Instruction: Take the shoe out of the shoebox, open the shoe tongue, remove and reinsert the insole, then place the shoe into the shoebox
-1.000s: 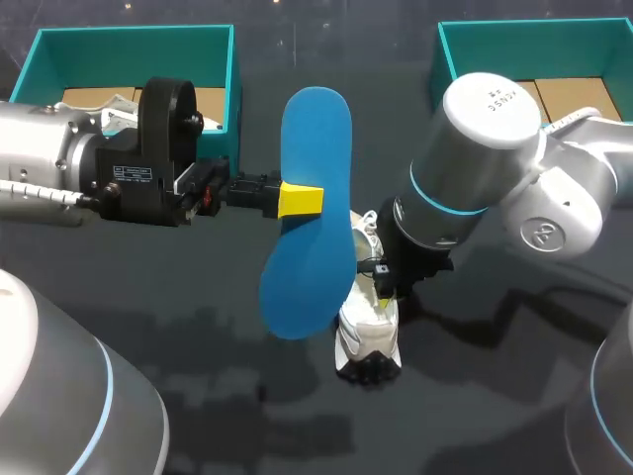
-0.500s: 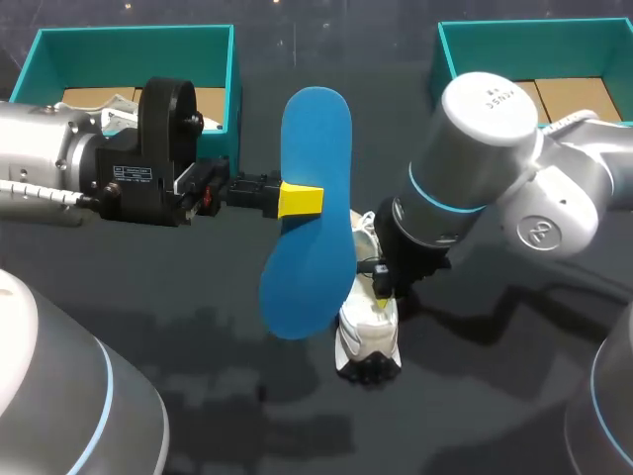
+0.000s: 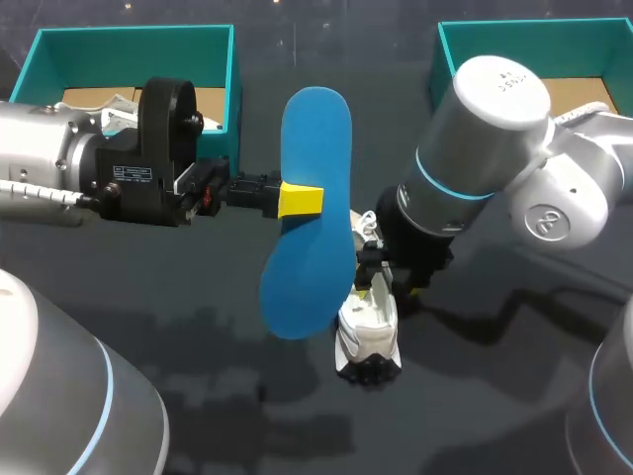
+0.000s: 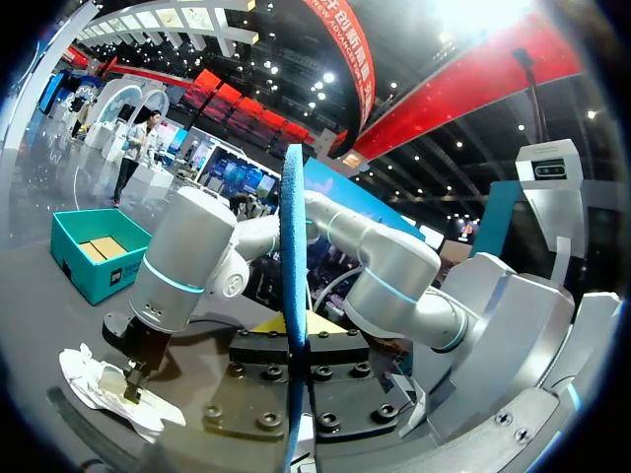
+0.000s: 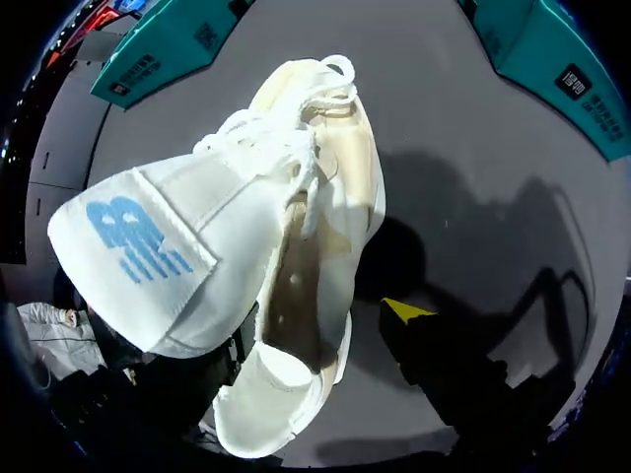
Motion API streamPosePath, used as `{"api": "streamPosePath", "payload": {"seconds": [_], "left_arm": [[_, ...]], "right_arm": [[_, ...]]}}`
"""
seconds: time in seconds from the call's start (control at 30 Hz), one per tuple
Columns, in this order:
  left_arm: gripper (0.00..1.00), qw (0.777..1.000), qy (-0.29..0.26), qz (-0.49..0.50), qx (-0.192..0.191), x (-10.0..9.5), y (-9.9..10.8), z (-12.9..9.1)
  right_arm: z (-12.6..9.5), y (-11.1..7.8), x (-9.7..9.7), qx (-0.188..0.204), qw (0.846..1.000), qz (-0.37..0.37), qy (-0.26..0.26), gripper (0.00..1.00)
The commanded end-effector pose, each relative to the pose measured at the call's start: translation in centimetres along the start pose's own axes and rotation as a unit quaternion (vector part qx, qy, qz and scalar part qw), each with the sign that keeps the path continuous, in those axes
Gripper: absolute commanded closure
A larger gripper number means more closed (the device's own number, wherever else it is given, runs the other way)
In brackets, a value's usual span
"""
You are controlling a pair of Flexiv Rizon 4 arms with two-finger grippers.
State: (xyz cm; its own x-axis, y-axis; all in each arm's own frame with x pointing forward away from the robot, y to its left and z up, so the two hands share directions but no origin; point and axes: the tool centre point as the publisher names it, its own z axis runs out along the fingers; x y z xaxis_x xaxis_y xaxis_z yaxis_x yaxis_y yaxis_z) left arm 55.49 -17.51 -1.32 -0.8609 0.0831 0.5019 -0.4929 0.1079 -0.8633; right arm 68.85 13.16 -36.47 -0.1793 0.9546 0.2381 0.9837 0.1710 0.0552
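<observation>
Our left fingers (image 3: 300, 199) grip the blue insole (image 3: 309, 213) at its middle, holding it on edge above the bench (image 3: 198, 327). Just beyond the insole, the white sneaker (image 3: 368, 332) lies on the bench with its tongue (image 5: 138, 246) folded out, laces loose and its pale inside bare. Our right fingers (image 5: 406, 315) stand wide astride its heel end, the visible yellow tip just off its side. Behind each arm sits a teal shoebox (image 3: 213, 40) (image 3: 465, 35) holding brown cardboard.

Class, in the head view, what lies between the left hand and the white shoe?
The blue insole: the left hand grips it, and its lower part hangs between that hand and the white shoe. The head view shows this.
</observation>
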Motion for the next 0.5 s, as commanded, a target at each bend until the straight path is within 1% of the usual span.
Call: {"api": "streamPosePath", "payload": {"seconds": [0.03,0.13,0.2,0.23,0.5], "left_arm": [[1.0,1.0,0.0,0.0,0.001,0.0,0.1,0.1],[1.0,1.0,0.0,0.0,0.001,0.0,0.1,0.1],[1.0,1.0,0.0,0.0,0.001,0.0,0.1,0.1],[1.0,1.0,0.0,0.0,0.001,0.0,0.1,0.1],[1.0,1.0,0.0,0.0,0.001,0.0,0.1,0.1]], "right_arm": [[-3.0,-0.9,-0.9,-0.012,1.0,-0.007,0.028,0.0],[-4.4,-1.1,-1.2,-0.029,0.997,-0.029,0.072,0.0],[-5.7,-1.2,-1.5,-0.046,0.991,-0.046,0.117,0.0],[-6.1,-1.2,-1.4,-0.04,0.992,-0.046,0.109,0.0],[-6.1,-1.2,-1.4,-0.04,0.992,-0.046,0.109,0.0]]}}
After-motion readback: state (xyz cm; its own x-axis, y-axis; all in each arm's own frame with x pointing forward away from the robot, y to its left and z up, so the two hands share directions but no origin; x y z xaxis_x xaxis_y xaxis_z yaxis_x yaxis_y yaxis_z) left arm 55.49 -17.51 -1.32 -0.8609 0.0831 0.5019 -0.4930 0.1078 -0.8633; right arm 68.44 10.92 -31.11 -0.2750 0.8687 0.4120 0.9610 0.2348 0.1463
